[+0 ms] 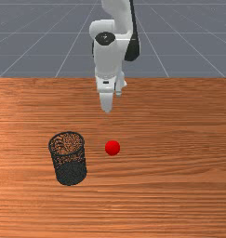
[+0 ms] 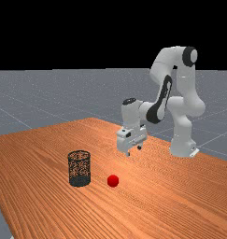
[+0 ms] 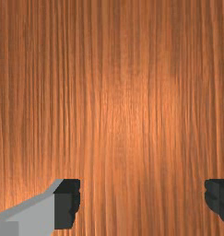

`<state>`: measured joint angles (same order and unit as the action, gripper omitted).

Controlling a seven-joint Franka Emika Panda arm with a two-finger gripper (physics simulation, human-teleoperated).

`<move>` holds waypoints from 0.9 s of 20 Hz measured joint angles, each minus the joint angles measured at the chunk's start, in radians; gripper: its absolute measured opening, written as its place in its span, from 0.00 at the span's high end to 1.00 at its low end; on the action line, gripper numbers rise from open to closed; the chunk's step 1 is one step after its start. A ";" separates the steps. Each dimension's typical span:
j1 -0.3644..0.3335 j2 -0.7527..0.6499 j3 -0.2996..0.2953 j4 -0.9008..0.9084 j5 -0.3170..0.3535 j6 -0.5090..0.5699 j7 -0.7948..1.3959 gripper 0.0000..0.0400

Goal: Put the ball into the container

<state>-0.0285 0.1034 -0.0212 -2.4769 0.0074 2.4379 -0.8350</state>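
In the front view my gripper hangs over the table, farther back than the red ball. The far view has the gripper above the wood, up and to the right of the ball. Wide apart, the two dark fingertips of the gripper stand open in the wrist view with only wood beneath them. A black mesh container stands upright at the front view's left of the ball, apart from it; the far view has this container left of the ball too.
The orange-brown table extends around the ball and the container. Its back edge runs behind the gripper in the front view. At the far view's right, the arm's base stands by the table's edge.
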 joint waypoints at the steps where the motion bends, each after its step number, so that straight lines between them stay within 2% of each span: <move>1: -0.001 -0.013 0.000 0.002 0.011 -0.015 -0.011 0.00; 2: -0.003 -0.002 0.002 0.024 0.020 -0.022 -0.020 0.00; 4: 0.001 0.030 0.001 0.069 -0.006 -0.033 0.008 0.00; 9: -0.005 0.107 0.007 0.183 0.020 -0.071 -0.014 0.00; 15: 0.004 0.208 0.003 0.338 -0.006 -0.124 0.017 0.00; 18: 0.003 0.271 0.005 0.439 0.002 -0.162 0.016 0.00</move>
<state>-0.0255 0.3740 -0.0161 -2.0380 0.0096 2.2762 -0.8185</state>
